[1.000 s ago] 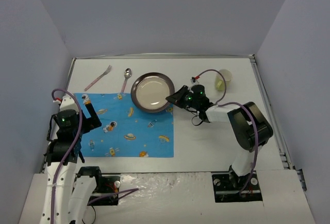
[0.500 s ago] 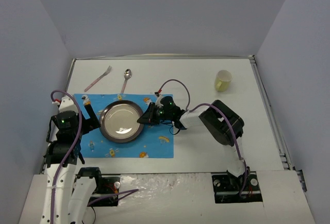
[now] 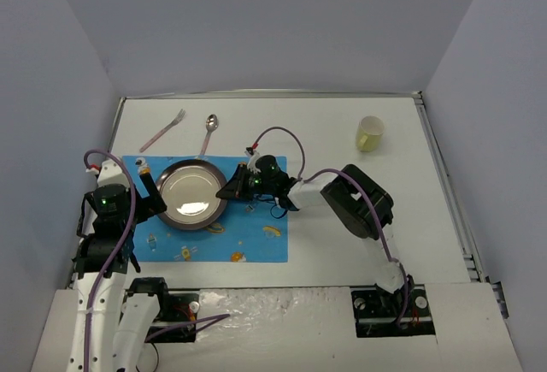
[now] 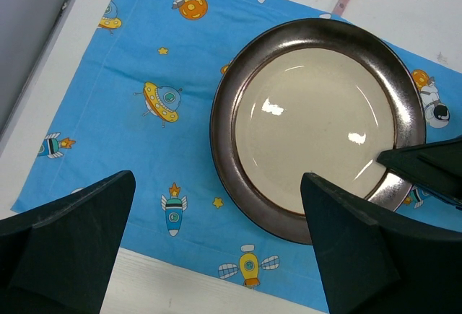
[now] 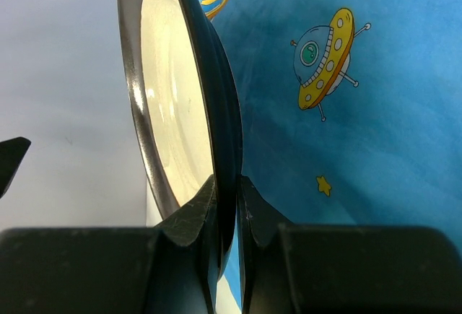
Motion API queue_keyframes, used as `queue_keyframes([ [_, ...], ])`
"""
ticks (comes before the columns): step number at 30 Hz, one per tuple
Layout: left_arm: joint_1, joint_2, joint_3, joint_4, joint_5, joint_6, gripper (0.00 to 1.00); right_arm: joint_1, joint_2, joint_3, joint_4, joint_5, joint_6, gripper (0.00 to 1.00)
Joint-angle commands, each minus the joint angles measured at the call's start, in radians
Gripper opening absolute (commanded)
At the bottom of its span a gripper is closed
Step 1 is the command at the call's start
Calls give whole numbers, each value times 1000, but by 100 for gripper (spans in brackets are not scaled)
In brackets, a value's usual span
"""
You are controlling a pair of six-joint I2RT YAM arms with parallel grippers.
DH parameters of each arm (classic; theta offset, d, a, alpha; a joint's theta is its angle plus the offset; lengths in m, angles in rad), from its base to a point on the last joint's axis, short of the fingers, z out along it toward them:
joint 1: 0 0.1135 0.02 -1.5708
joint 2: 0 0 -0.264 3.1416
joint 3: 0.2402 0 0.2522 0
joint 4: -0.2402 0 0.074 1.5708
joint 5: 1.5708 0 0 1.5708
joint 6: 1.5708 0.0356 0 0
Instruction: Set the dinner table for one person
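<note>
A plate [image 3: 190,194] with a dark brown rim and cream centre sits over the left half of the blue cartoon-printed mat [image 3: 252,228] on the white dinner table [image 3: 342,235]. My right gripper [image 3: 229,192] reaches in from the right and is shut on the plate's right rim. In the right wrist view its fingertips [image 5: 227,191] pinch the plate [image 5: 180,97] edge-on above the mat [image 5: 361,112]. My left gripper [image 3: 154,196] stands open just left of the plate. The left wrist view looks down between its wide-apart fingers [image 4: 216,256] at the plate [image 4: 317,119]. Whether the plate rests on the mat I cannot tell.
A pink-handled fork [image 3: 162,130] and a spoon [image 3: 209,131] lie on the table behind the mat. A pale yellow cup [image 3: 369,133] stands at the back right. Grey walls close the table in on three sides.
My right gripper has carried the plate from the back middle of the table leftward over the mat, then a little further left. The left arm has not moved.
</note>
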Motion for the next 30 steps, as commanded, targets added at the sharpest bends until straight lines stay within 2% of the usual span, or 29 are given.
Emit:
queue_keyframes([
  [1, -5, 1, 43, 42, -9, 13, 97, 22, -13, 89, 239, -48, 87, 0],
  [30, -5, -11, 42, 40, -6, 16, 97, 42, 45, 72, 198, -2, 47, 0],
])
